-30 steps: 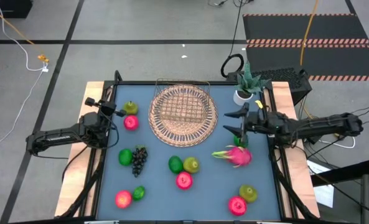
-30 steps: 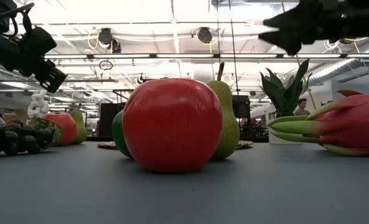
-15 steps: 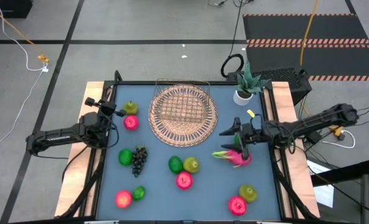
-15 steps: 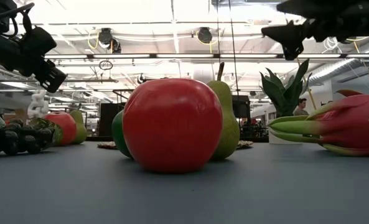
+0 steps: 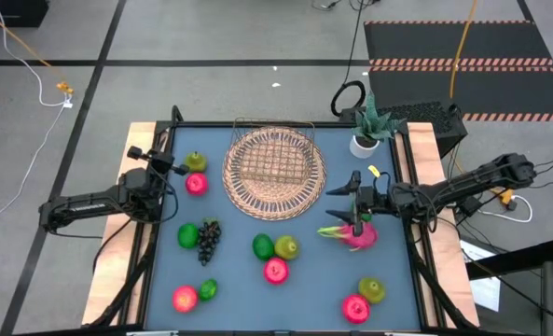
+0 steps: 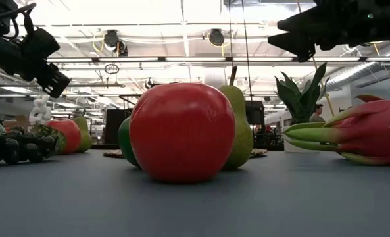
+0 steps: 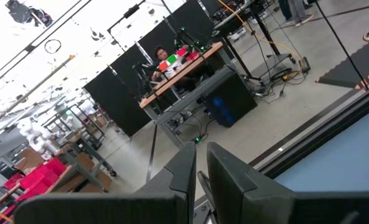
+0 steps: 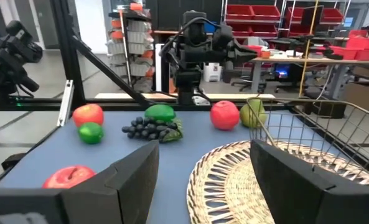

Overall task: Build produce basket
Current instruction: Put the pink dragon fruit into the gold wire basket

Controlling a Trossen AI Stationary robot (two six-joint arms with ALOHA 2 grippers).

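The tan wicker basket (image 5: 274,173) rests on its base on the far middle of the blue mat, a wire basket standing on it. Toy fruit lies scattered around it: a pink dragon fruit (image 5: 353,233), a dark grape bunch (image 5: 208,239), a red apple (image 5: 275,271) and others. My right gripper (image 5: 349,203) is open and hovers in the air just right of the basket, above the dragon fruit's far side; it touches nothing. In its wrist view the basket rim (image 8: 246,180) lies ahead between the spread fingers. My left gripper (image 5: 171,169) is shut and waits raised at the left edge.
A small white pot with a green plant (image 5: 365,140) stands at the far right corner. An apple and pear (image 5: 195,177) lie near my left gripper. More fruit (image 5: 363,299) sits near the front right. In the low view a red apple (image 6: 181,131) fills the foreground.
My right gripper has moved from beside the plant pot toward the near edge, coming over the dragon fruit, then eased slightly back toward the basket. It has stayed open and raised. No fruit has moved.
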